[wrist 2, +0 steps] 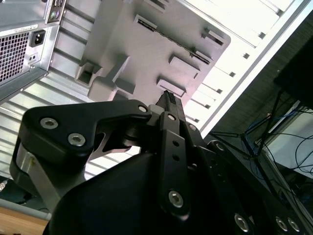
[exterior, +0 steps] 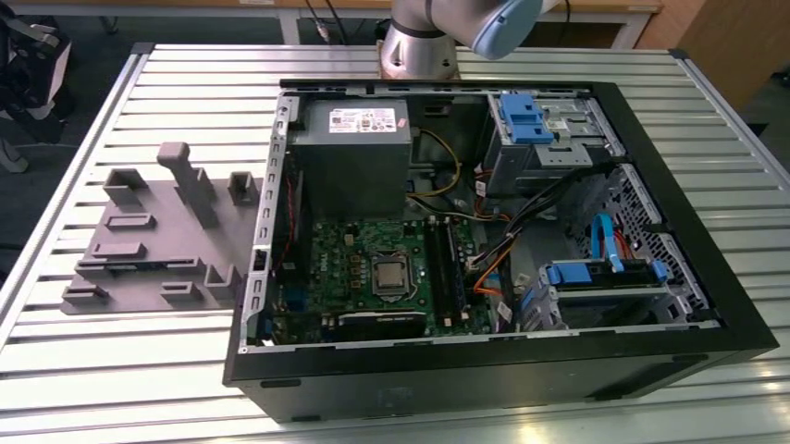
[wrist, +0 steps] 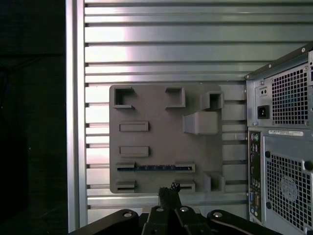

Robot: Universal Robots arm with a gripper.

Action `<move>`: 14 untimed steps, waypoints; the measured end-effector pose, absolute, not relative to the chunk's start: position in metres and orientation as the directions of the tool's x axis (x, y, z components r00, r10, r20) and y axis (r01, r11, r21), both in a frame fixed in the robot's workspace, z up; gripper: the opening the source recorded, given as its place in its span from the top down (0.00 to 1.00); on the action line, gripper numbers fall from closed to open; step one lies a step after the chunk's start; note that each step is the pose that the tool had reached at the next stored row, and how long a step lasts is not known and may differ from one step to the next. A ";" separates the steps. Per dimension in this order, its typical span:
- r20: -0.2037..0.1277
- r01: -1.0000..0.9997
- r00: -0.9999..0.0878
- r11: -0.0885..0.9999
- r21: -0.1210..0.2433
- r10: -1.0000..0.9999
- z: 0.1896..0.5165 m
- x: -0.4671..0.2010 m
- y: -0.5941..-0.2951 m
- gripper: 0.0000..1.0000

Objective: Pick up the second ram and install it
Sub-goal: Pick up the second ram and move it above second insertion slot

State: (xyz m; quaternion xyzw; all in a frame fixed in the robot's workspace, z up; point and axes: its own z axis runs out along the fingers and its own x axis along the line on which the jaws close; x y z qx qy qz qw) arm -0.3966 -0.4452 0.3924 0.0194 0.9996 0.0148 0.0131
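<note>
One stick in the fixture: the second ram [wrist: 154,167] stands on its long edge in a slot of the grey fixture plate [wrist: 156,137], caught between two end blocks, with its blue-green edge facing the first wrist camera. My read is that this is deliberate. On edge, it offers two flat faces for a pinch from above, and the end blocks fix its position lengthwise.

The pincer [wrist: 169,188] hangs well clear of the plate and touches nothing. In the first wrist view its tips look pressed together with nothing between them. The second wrist view shows the pincer [wrist 2: 166,98] side-on, tip aimed at the plate, nothing held. In the first wrist view the tip overlaps the row of blocks next to the ram's slot, near the stick's mid-length. I'd call that staged over the pickup but not yet lined up on the stick.

Exterior view:
- **Plate:** the fixture plate [exterior: 161,254] lies in the left half of the frame on the slatted tabletop [exterior: 185,102], right beside the open PC case [exterior: 494,370], which takes centre and right.
- **Case:** it lies on its side, so the motherboard [exterior: 358,277] and its long black memory slots [exterior: 438,268] face up. That suits a straight-down push, and it keeps fixture and slots close together.
- **Arm:** the arm base [exterior: 417,55] is at top centre.

Status, as a judgement: the pick hasn't started and the ram isn't gripped.
</note>
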 end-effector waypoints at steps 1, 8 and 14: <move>-0.026 0.038 -0.999 0.999 0.030 0.039 0.392 -0.397 -0.445 0.89; -0.026 0.034 -0.999 0.999 0.030 0.035 0.392 -0.397 -0.445 0.89; -0.026 0.016 -1.000 0.999 0.030 0.017 0.392 -0.397 -0.445 0.89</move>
